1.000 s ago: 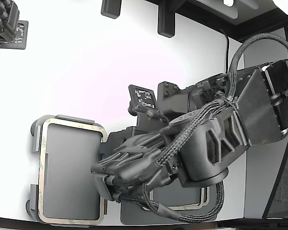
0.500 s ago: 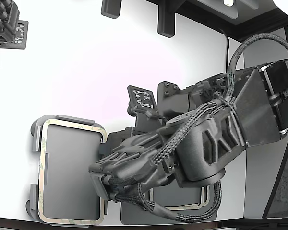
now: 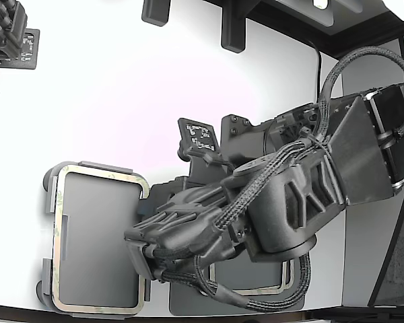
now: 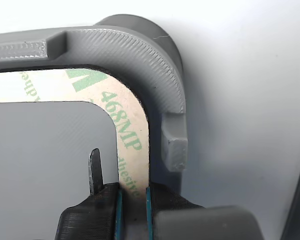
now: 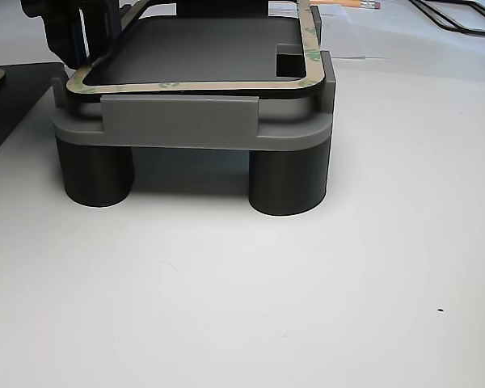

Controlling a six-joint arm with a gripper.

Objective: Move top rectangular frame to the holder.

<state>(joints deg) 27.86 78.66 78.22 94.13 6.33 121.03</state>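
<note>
Black gripper [image 4: 132,205]: jaws pinched together on one side strip of the thin cream-tan rectangular frame with green print [image 4: 132,130]; teal pad edges sit tight against both faces of the strip in the wrist view. Grip is near a rounded corner, on the long side nearest the arm in the exterior view.

The frame [image 3: 97,178] is in the light grey plastic holder tray with raised edge tabs [image 4: 140,47], its corner tucked inside the tray's curved lip. Other view: the frame [image 5: 198,84] looks close to flat on the tray top [image 5: 182,121], but whether it's fully seated can't be told; the edge under the gripper is hidden.

Handling, my read: v. light, thin, prob. floppy like adhesive liner sheet, so a one-point pinch lets the far side sag or twist. Narrow strip could crease or tear if tugged. Best hold = mid-strip on a long side, not a corner.

Containers: the holder carries only this frame around its dark centre panel [image 3: 97,242]; stands on round dark feet [image 5: 93,174]. A dark grey flat mat [image 3: 256,296] on the exterior view's right, mostly under the arm, has at least one more like frame [image 3: 256,291] on it.
</note>
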